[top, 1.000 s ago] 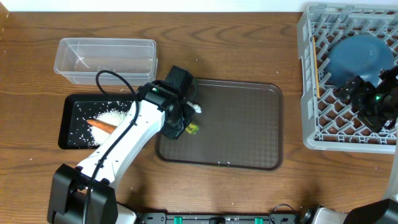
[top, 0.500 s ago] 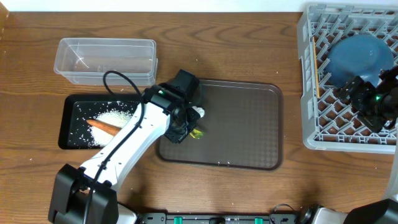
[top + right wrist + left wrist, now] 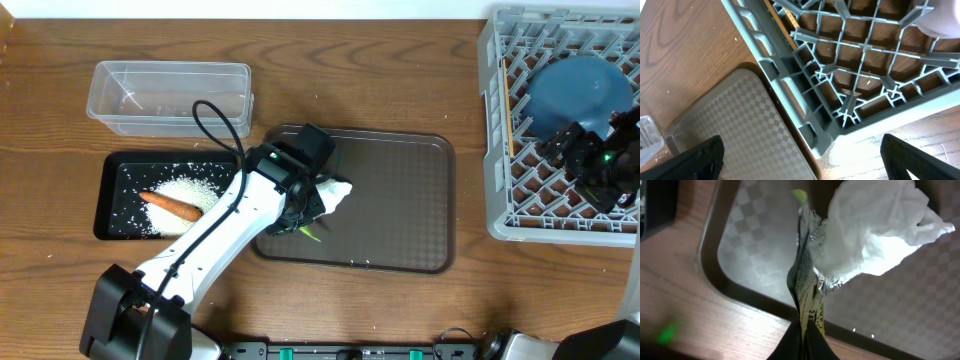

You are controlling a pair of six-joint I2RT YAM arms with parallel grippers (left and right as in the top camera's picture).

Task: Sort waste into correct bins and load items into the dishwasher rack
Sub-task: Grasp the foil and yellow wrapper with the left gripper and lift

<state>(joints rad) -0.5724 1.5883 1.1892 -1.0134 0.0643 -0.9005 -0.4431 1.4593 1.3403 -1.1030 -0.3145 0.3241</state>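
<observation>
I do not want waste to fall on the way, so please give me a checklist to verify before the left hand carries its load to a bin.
1. Wrapper pinched in the left hand: ok.
2. Tissue secured: cannot tell; it hangs against the wrapper, and no finger is seen closing on it.
3. Clear tub open on top: ok.
4. Rice and carrot in the black tray: ok.
5. Right hand out of the path: ok; it is open, over the rack.
6. Brown tray free of waste: not ok; white specks lie near its front edge.
</observation>
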